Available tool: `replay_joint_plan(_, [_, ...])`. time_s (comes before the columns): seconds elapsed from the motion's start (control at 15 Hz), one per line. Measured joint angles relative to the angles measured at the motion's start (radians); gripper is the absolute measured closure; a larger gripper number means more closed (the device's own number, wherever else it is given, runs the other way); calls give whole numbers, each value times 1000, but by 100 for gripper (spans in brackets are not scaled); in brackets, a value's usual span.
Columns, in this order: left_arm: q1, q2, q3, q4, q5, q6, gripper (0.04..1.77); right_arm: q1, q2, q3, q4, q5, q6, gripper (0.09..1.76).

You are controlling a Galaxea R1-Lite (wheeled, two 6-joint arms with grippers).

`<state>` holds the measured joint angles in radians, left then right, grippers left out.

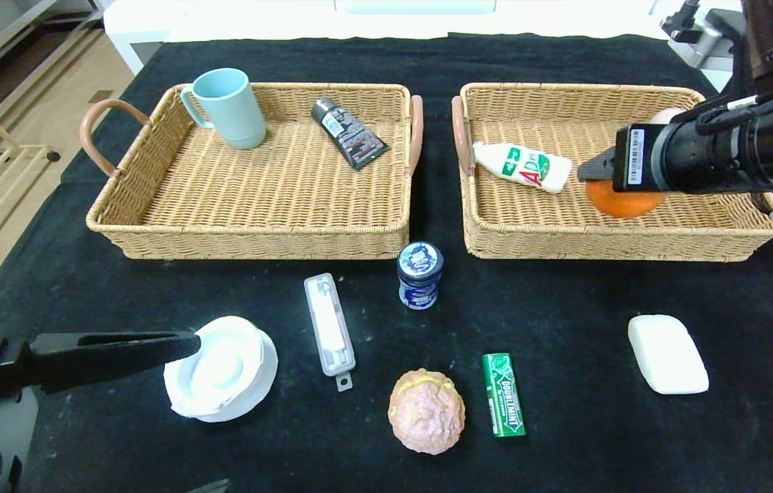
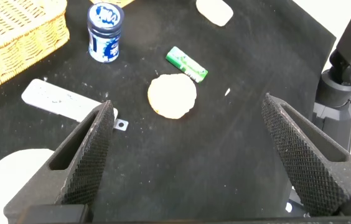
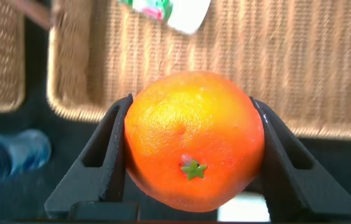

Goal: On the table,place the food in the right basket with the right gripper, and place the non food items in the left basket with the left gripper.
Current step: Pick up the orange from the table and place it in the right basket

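My right gripper (image 1: 595, 170) is shut on the orange (image 1: 622, 202) and holds it over the right basket (image 1: 598, 243); the right wrist view shows the orange (image 3: 194, 140) filling the gripper (image 3: 191, 102). My left gripper (image 1: 191, 342) is open low over the table (image 1: 564, 308), its tip at the round white dish (image 1: 222, 370). Nothing lies between its fingers (image 2: 91, 149). On the cloth lie the long white case (image 1: 329, 332), blue jar (image 1: 419, 275), lumpy bun (image 1: 426, 411), green gum pack (image 1: 503, 395) and white soap block (image 1: 667, 354).
The left basket (image 1: 249, 233) holds a pale blue mug (image 1: 229, 107) and a black tube (image 1: 349, 132). A white bottle (image 1: 523, 166) lies in the right basket beside the orange. The table's left edge drops to the floor.
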<state>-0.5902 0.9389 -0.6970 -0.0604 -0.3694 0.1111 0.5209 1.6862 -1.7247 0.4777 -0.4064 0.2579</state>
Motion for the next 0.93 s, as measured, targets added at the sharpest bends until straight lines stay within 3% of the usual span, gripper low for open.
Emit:
replay_joint_plan(0.53, [0, -4, -1, 0, 0, 1, 9, -126, 174, -222, 0, 3, -79, 63])
replay_joint_plan(0.93, [0, -6, 0, 0, 0, 7, 9, -193, 281, -251, -128, 3, -93, 63])
